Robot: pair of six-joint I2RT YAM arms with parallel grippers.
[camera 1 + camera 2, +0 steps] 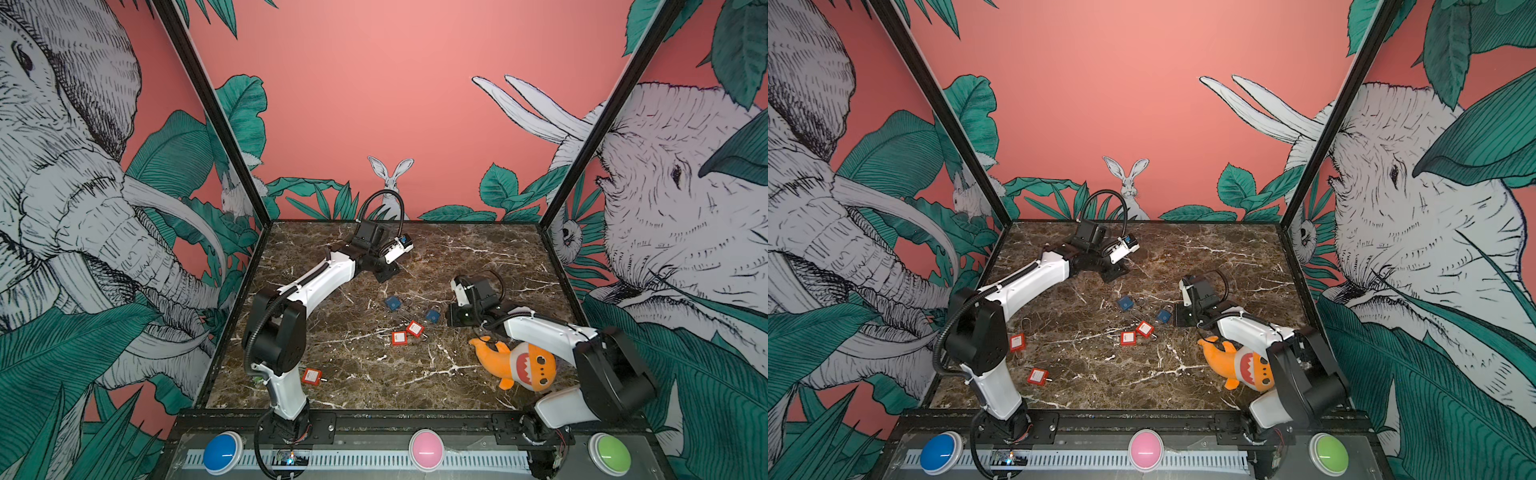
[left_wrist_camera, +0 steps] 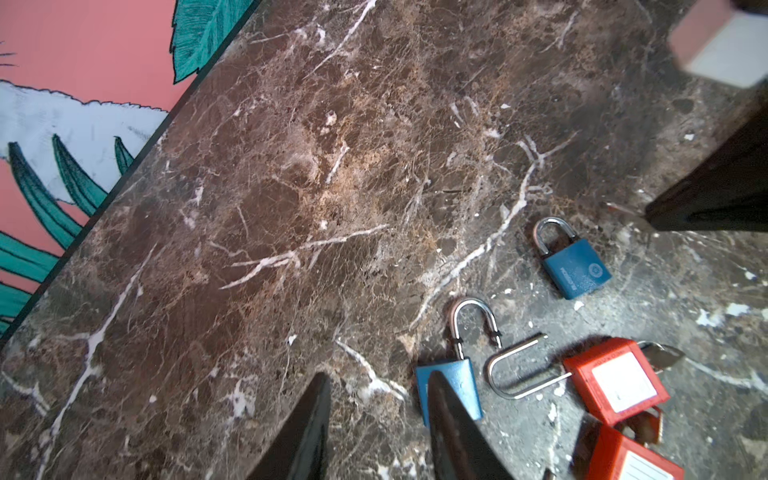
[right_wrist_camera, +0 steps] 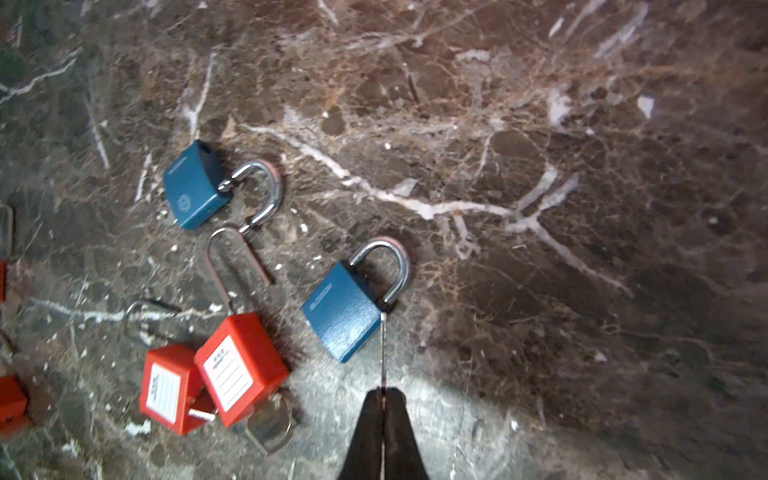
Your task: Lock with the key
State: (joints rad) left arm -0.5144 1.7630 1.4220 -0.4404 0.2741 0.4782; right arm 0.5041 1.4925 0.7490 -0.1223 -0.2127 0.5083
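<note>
A: What does the right gripper point(image 3: 383, 392) have?

B: Its jaws are clenched on the key point(image 3: 382, 353). They pinch it at the head, so the thin blade juts straight out ahead, edge-on. Held that way, the blade can be aimed like a probe.

A: Where does the blade sit?

B: It lies alongside the blue padlock with the closed shackle point(image 3: 345, 311), which is flat on the marble table point(image 3: 540, 166). The tip reaches the foot of that shackle. The blade is beside the body, not in it, and no keyhole shows, so the insertion looks not yet made.

A: And the left gripper point(image 2: 378, 376)?

B: It is released, with the jaws parted and nothing between them, and it hovers low over the table. One finger point(image 2: 453, 436) overlaps the body of the second blue padlock point(image 2: 468, 380), whose shackle is swung open. It is probably placed there to steady a lock while the key works.

A: Which lock is the target?

B: That is hard to tell. The open-shackle one seems to need locking, but the key is at the closed one. Just beside them, a red padlock point(image 3: 239, 370) touches a second red padlock point(image 3: 166, 386), which crowds the approach.
</note>
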